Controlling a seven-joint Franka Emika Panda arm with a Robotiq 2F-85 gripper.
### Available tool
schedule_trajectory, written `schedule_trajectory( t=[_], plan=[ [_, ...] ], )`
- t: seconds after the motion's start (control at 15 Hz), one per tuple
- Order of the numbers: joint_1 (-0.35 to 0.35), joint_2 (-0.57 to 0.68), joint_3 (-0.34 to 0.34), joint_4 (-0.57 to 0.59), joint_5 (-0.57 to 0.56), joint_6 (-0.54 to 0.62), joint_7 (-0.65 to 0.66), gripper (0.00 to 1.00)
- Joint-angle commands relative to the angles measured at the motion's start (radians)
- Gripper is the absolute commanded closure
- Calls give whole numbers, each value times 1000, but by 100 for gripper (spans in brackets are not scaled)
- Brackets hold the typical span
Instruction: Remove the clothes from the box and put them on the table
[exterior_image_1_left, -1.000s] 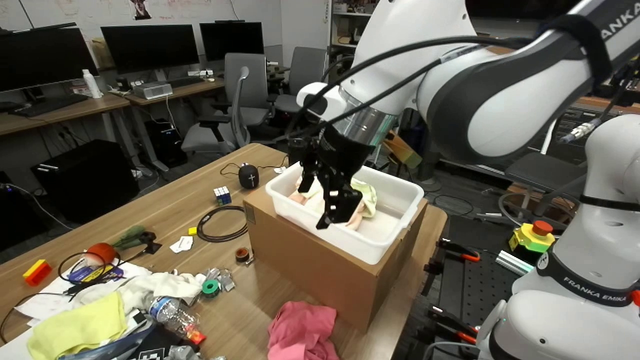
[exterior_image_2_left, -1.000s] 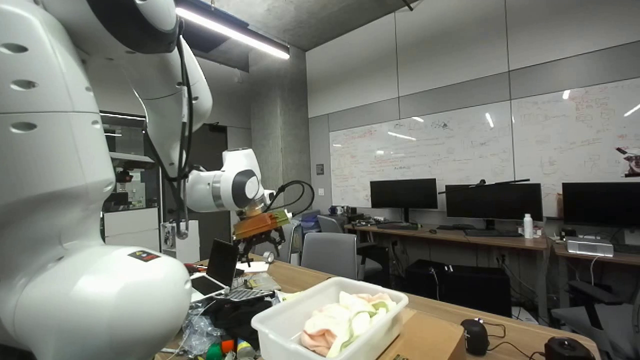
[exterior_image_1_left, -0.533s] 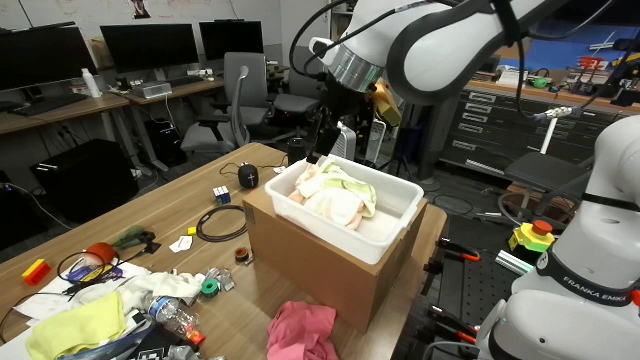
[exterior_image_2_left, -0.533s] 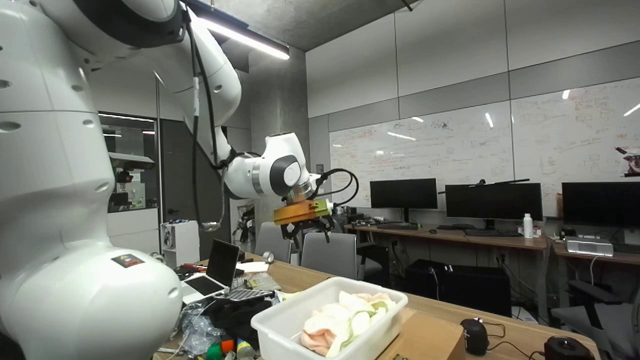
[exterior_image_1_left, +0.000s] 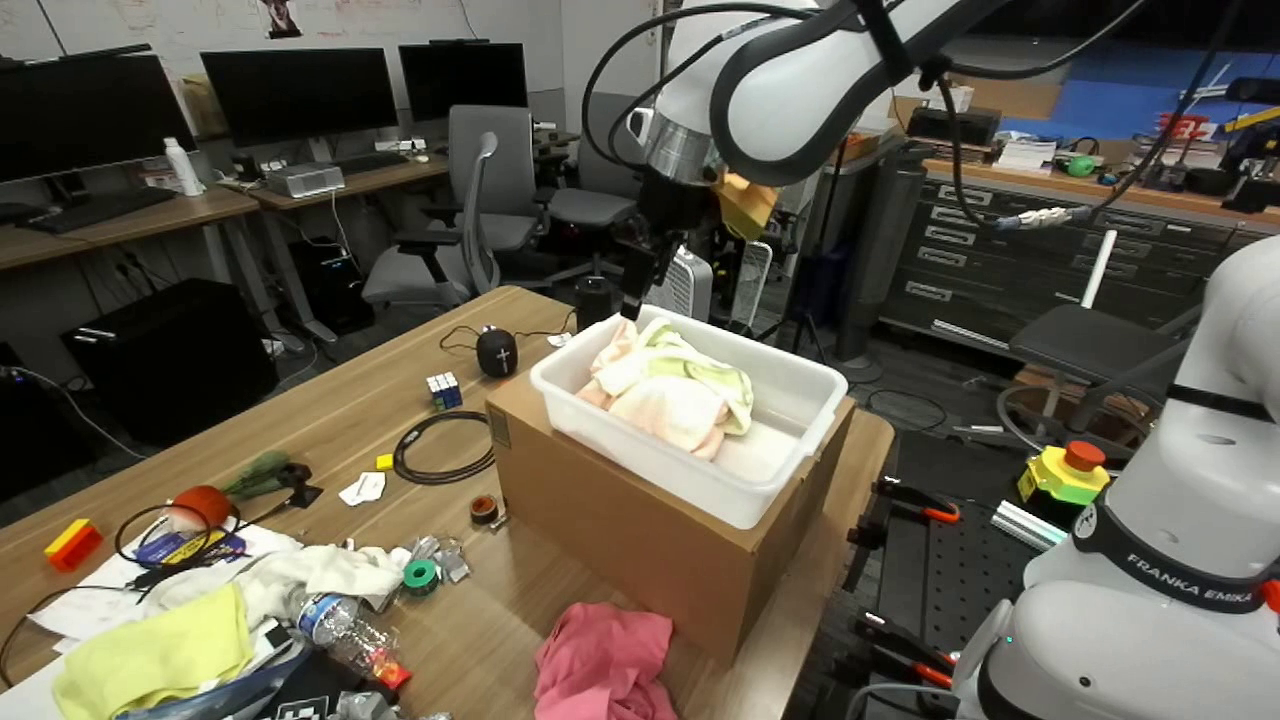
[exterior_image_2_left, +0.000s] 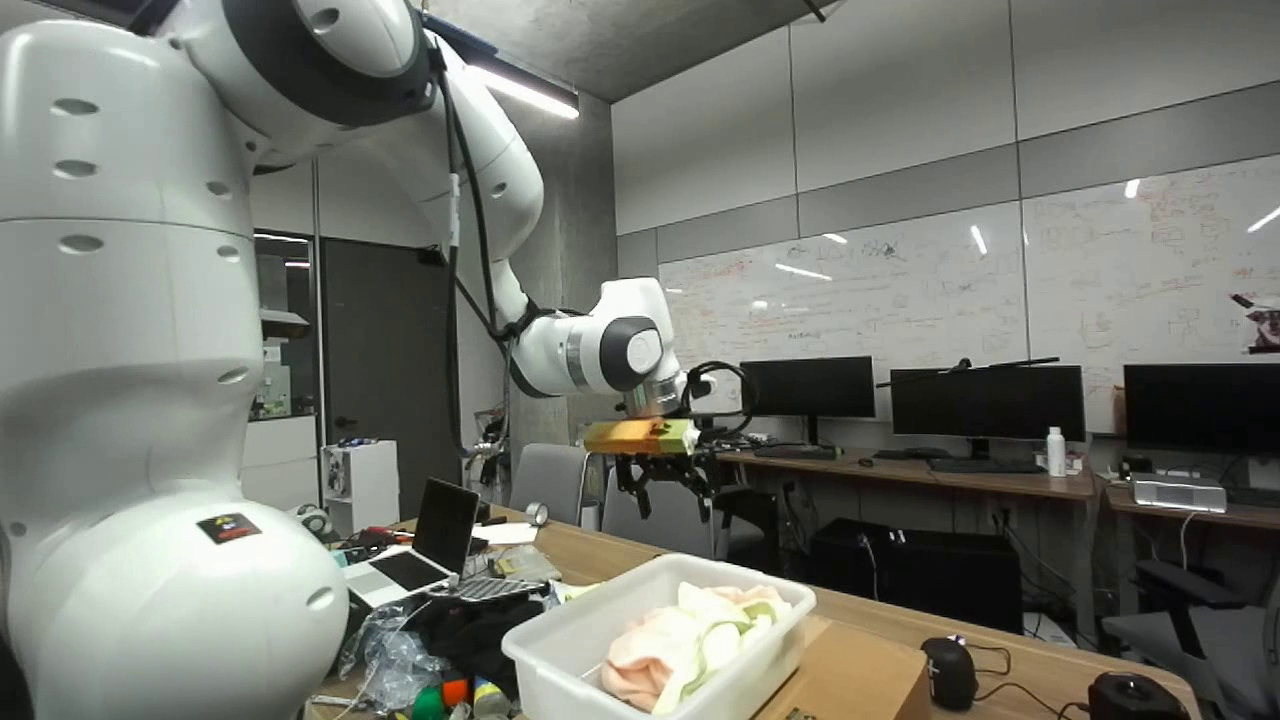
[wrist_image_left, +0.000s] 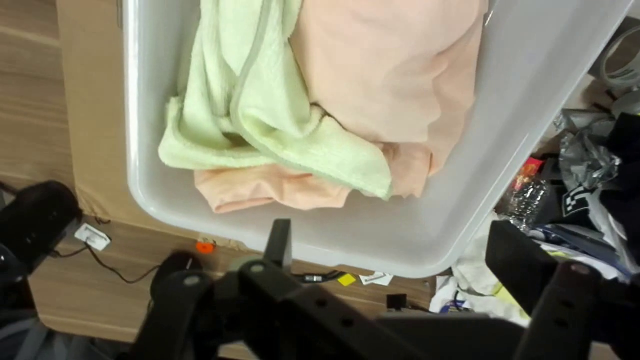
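Spread wide, the end effector (exterior_image_2_left: 673, 505) hangs near one end of a white plastic bin (exterior_image_1_left: 640, 455), apart from the clothes (exterior_image_1_left: 670, 390) inside it. The bin sits on a cardboard box (exterior_image_1_left: 620, 530) atop the table (exterior_image_1_left: 500, 580), its walls standing between the clothes and the wood below. A pink cloth (exterior_image_1_left: 605, 660) lies on the table just beside the box. A brown tape roll (exterior_image_1_left: 485, 518), a coiled black cable (exterior_image_1_left: 402, 450), a puzzle cube (exterior_image_1_left: 444, 391) and a rounded black device (exterior_image_1_left: 497, 352) sit near the box's end. Farther off, a yellow cloth (exterior_image_1_left: 160, 645), a white cloth (exterior_image_1_left: 320, 572), a green tape roll (exterior_image_1_left: 422, 587) and a clear plastic bottle (exterior_image_1_left: 345, 625) crowd together, while in an exterior view an open laptop (exterior_image_2_left: 445, 527) stands near a heap of crinkled clear wrap (exterior_image_2_left: 395, 650).

In the wrist view, the clothes show as a pale green cloth (wrist_image_left: 280, 105), fleecy and seamed along its folds, lying partly over a peach cloth (wrist_image_left: 385, 75), smooth and lightly creased. The bin is rectangular, with rounded corners and a glossy rim; the box is matte brown and straight-edged. The pink cloth is bunched into loose folds, the bottle is transparent under a blue label, and grain streaks the table.
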Motion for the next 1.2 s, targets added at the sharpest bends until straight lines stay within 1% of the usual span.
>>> schedule_trajectory(
  t=[0.0, 0.33, 0.6, 1.13],
  plan=[
    [-16, 122, -7, 119, -16, -67, 116, 0],
    [-24, 230, -20, 204, 24, -156, 194, 0],
    [-31, 283, -29, 250, 53, -226, 230, 0],
    [-50, 335, -38, 278, 106, -309, 255, 0]
  ],
)
